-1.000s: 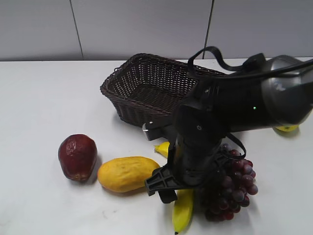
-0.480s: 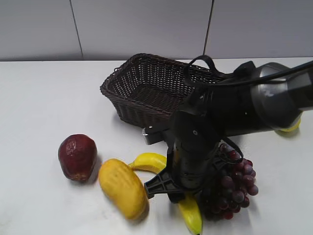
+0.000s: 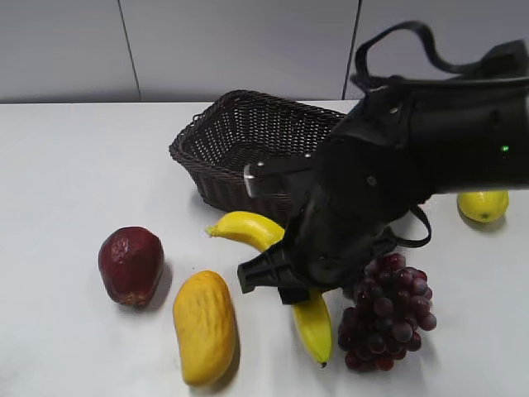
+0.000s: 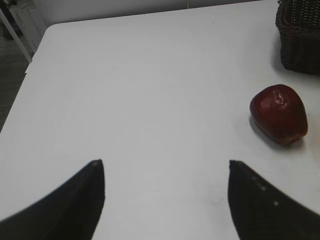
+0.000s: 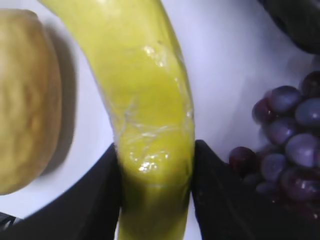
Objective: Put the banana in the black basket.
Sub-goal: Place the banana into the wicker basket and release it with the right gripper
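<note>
The banana (image 3: 245, 228) is long, curved and bright yellow. My right gripper (image 3: 285, 283) is shut on its middle, in front of the black basket (image 3: 216, 187). One end points to the left and the other hangs toward the table's front. In the right wrist view both fingers (image 5: 156, 167) press the banana (image 5: 145, 85) from either side. The dark woven basket stands behind, with nothing seen inside. My left gripper (image 4: 165, 172) is open and empty over bare table at the left.
A yellow-orange mango (image 3: 205, 327) lies left of the banana and a dark red fruit (image 3: 131, 265) further left. Purple grapes (image 3: 384, 310) lie close on the right. A lemon (image 3: 482, 204) is at the far right. The basket's corner (image 4: 300, 37) shows in the left wrist view.
My right gripper has risen and moved toward the basket with the banana in it. The mango was pushed and turned to lie lengthwise. The left gripper shows no change.
</note>
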Controlling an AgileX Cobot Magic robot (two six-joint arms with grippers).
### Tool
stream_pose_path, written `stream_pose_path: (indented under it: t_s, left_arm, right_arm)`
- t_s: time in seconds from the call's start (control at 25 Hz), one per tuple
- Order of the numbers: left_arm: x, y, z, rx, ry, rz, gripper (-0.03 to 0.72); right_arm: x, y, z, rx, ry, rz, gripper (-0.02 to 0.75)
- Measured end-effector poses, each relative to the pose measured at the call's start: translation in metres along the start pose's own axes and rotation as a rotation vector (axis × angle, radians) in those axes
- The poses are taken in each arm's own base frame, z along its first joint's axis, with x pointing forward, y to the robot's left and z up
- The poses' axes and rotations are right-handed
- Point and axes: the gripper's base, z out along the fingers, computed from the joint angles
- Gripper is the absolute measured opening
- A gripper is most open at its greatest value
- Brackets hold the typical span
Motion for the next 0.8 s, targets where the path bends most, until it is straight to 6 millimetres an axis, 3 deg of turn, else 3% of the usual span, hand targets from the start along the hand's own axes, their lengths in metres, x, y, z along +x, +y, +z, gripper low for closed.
stream_pose_path:
  t_s: [0.16, 0.36, 0.64, 0.8]
  left_arm:
    - [0.000, 0.000, 0.000, 0.000, 0.000, 0.000, 0.570]
    - [0.000, 0.000, 0.000, 0.000, 0.000, 0.000, 0.570]
    - [0.000, 0.000, 0.000, 0.000, 0.000, 0.000, 0.570]
    - [0.000, 0.000, 0.000, 0.000, 0.000, 0.000, 0.570]
  right_arm:
    - [-0.004, -0.002, -0.023, -0.006, -0.070, -0.033, 0.311]
    - [-0.020, -0.005, -0.050, 0.105, -0.104, -0.151, 0.311]
    - [-0.060, -0.009, -0.093, 0.190, -0.207, -0.341, 0.311]
    - [-0.089, -0.032, -0.113, 0.209, -0.284, -0.358, 0.311]
